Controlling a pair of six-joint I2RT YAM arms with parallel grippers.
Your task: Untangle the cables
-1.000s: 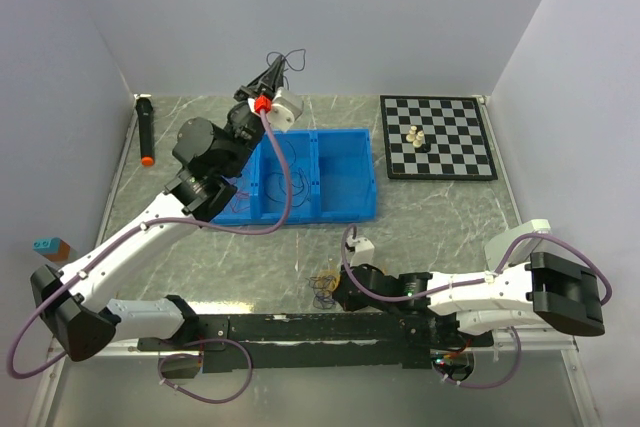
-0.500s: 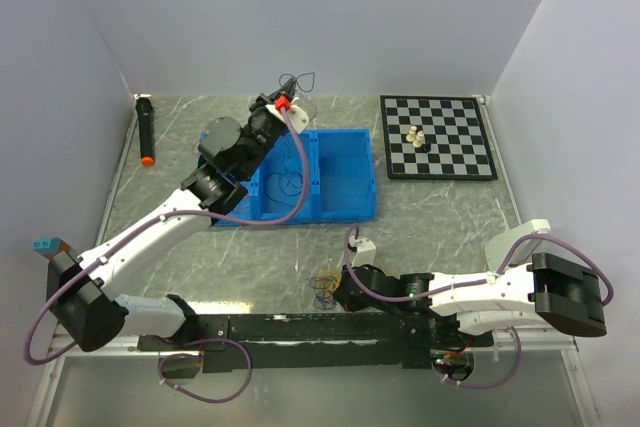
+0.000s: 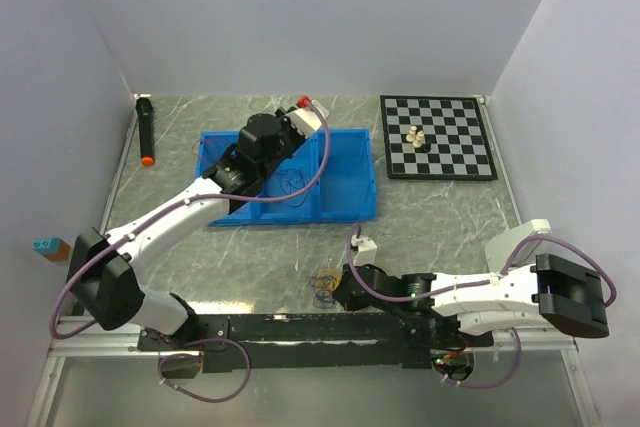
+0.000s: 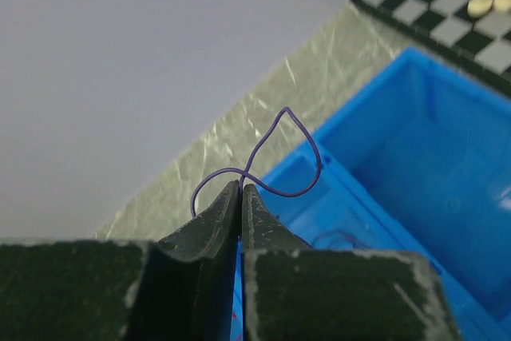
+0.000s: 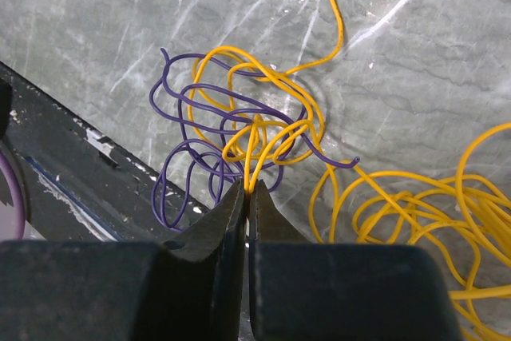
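Note:
A thin purple cable (image 4: pixel 281 157) loops up from the tips of my left gripper (image 4: pixel 241 187), which is shut on it above the back rim of the blue bin (image 4: pixel 415 157). More dark, curly cables (image 3: pixel 290 180) lie inside the bin. Near the table's front edge sits a tangle of purple and yellow cables (image 5: pixel 239 121); from above the same tangle (image 3: pixel 323 287) looks small. My right gripper (image 5: pixel 247 188) is shut on a yellow strand at the tangle's near side. A bigger yellow coil (image 5: pixel 431 205) spreads to its right.
A chessboard (image 3: pixel 437 152) with a few pale pieces (image 3: pixel 416 136) lies at the back right. A black marker with an orange tip (image 3: pixel 145 130) lies by the left wall. A small teal and brown block (image 3: pixel 47 245) sits at the far left. The black rail (image 3: pixel 300 329) borders the tangle.
My left arm has lowered from above the bin's back edge to over the bin, carrying the purple cable. The right arm and the tangle have not moved.

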